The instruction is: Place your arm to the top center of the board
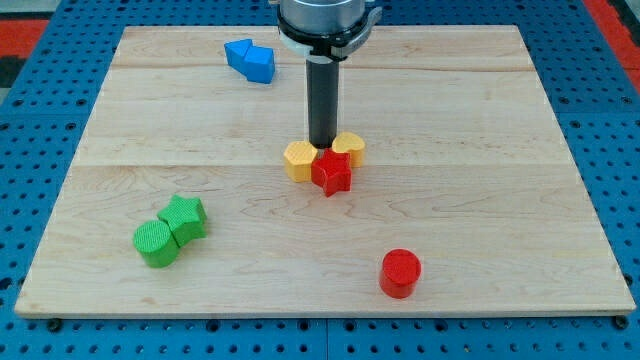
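My tip [321, 147] stands near the middle of the wooden board [480, 150], just above a tight cluster of three blocks. The cluster is a yellow hexagon block [299, 160] on the left, a yellow rounded block [350, 148] on the right and a red star block [332, 173] in front. The tip sits between the two yellow blocks and looks to touch them. The rod rises straight up to the arm's grey mount [326, 22] at the view's top centre.
Two blue blocks [250, 60] lie together at the view's top left. A green star block [184, 218] and a green cylinder [155, 244] touch at the bottom left. A red cylinder [400, 273] stands at the bottom, right of centre.
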{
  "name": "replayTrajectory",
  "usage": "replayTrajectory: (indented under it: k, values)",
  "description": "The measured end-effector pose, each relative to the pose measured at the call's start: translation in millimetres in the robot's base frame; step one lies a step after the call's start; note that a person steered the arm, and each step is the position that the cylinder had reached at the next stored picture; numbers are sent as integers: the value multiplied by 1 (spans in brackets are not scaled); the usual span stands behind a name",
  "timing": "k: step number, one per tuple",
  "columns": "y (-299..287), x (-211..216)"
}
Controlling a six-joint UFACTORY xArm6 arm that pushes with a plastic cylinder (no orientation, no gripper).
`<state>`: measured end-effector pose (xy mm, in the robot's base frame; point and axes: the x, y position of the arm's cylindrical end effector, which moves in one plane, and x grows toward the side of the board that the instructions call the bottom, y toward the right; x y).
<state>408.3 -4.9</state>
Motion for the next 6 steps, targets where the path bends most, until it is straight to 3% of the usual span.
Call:
replayTrajectory:
  k: [1, 2, 4, 5, 6]
  values:
    - [2, -71]
    - [-39, -74]
    - [18, -126]
    - [-20, -194]
    - [-109, -194]
